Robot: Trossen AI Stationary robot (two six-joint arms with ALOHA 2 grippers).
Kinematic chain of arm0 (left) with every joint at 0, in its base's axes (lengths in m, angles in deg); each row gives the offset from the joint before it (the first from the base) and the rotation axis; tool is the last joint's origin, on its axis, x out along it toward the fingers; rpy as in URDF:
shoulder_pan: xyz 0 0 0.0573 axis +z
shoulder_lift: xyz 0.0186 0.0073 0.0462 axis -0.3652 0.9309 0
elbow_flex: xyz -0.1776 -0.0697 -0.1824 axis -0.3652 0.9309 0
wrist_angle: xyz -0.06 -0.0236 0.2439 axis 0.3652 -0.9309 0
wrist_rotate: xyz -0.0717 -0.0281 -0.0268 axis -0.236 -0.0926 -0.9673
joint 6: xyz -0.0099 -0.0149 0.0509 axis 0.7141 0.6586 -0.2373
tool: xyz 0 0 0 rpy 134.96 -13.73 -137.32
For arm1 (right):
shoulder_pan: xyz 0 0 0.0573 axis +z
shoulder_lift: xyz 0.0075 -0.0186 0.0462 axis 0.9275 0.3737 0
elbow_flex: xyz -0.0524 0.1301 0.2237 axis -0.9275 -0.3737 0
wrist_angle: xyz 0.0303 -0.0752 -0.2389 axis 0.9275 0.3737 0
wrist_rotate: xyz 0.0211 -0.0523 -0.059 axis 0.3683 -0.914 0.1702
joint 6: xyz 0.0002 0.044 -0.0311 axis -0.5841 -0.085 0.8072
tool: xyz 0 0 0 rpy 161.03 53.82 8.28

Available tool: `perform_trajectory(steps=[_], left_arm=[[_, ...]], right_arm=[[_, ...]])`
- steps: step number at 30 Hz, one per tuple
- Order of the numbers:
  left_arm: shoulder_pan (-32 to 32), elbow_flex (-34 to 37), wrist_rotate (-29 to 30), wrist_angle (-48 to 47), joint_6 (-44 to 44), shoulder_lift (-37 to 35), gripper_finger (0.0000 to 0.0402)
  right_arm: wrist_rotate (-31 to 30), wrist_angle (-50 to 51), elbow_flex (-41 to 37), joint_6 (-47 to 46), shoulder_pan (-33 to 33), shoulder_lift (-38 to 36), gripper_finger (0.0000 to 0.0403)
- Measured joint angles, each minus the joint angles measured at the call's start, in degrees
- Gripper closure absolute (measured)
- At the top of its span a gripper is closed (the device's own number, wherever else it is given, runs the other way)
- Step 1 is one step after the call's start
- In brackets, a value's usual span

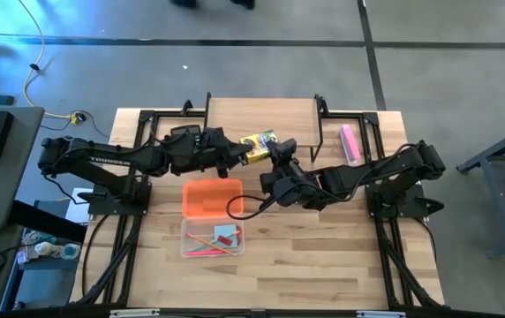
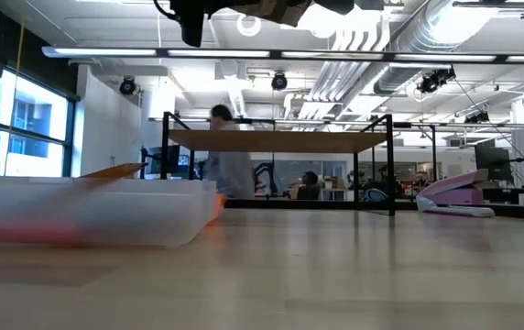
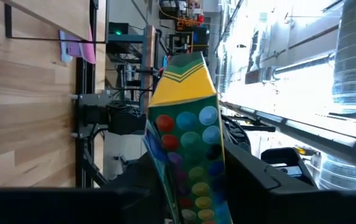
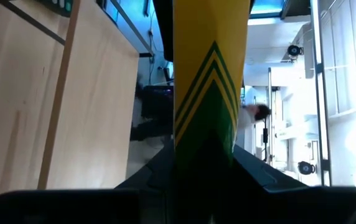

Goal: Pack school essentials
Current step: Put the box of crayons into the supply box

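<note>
The yellow-green crayon box (image 1: 258, 144) hangs in the air between both grippers, over the near edge of a low wooden shelf (image 1: 261, 117). My left gripper (image 1: 237, 152) reaches it from the left and my right gripper (image 1: 276, 155) from the right; both are shut on it. The left wrist view shows the box's face of coloured dots (image 3: 187, 124); the right wrist view shows a yellow side with green chevrons (image 4: 206, 74). A clear container (image 1: 213, 237) near the table's near edge holds thin pencils, a light-blue notepad (image 1: 225, 233) and a small red piece. My left gripper (image 3: 187, 183) pinches the crayon box between its two fingers at the end nearest its wrist (image 3: 190, 174), coming level from the table's left. The box is lifted clear of the table. My right gripper (image 4: 204, 165) pinches the box's other end (image 4: 204, 140) between its two fingers, one on each side of the narrow yellow-green side, coming level from the table's right. The box is held clear above the table.
An orange lid (image 1: 213, 196) lies flat just beyond the clear container. A pink bar-like object (image 1: 350, 141) rests at the right end of the shelf frame. A black cable (image 1: 244, 208) loops beside the lid. In the low view people (image 2: 225, 160) show in the room behind.
</note>
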Motion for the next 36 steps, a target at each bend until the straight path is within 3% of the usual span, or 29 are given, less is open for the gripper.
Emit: perform_trajectory(steps=[6,21,31,36], left_arm=[[-0.02,0.0,0.14,-0.04,-1.5,0.0,0.0294],[0.03,0.0,1.67,-0.02,-4.99,0.02,0.0298],[3.48,0.0,2.06,-0.26,-12.94,0.02,0.0298],[5.94,0.0,-3.68,-0.26,-16.65,0.02,0.0298]], right_arm=[[0.21,0.0,0.0,-1.25,0.0,0.0,0.0305],[-1.05,-1.42,-0.02,-6.36,0.28,0.0,0.0209],[-0.78,-1.46,-0.02,-13.93,2.19,-0.02,0.0201],[-2.96,-1.57,-0.02,-17.8,3.3,-0.02,0.0201]])
